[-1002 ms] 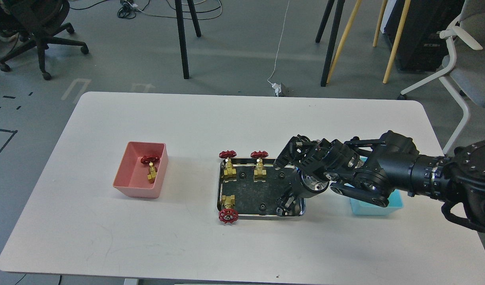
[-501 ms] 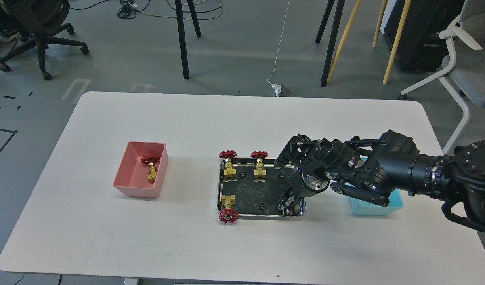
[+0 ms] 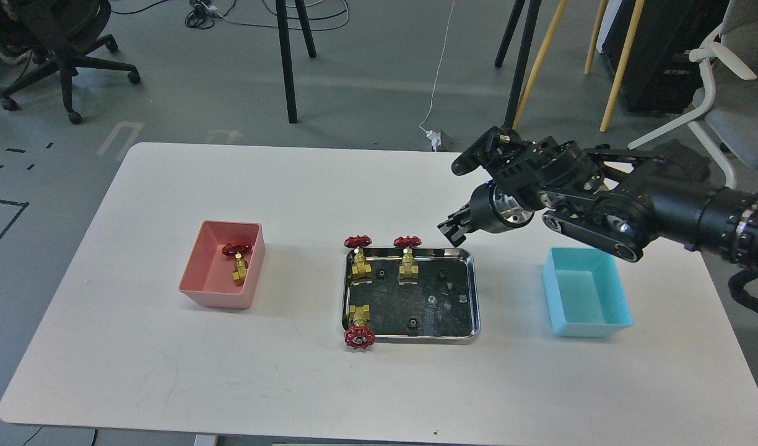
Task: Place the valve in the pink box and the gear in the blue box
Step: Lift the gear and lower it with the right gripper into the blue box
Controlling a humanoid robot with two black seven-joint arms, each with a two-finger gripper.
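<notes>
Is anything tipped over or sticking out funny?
Yes. One valve at the steel tray's front left corner lies on its side, its red handwheel hanging over the rim. The two valves at the back also lie on their sides.

I see grey floor point(image 3: 366, 74), white surface point(image 3: 292, 186), black office chair point(image 3: 57, 37) far left, white chair point(image 3: 726, 80) right, cables point(image 3: 199, 12) trailing.

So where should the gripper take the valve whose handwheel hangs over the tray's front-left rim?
Grip the brass body, not the red handwheel. Come from above with fingers closing across the body's sides: that valve lies flat in the tray, body exposed, wheel overhanging the rim.
</notes>
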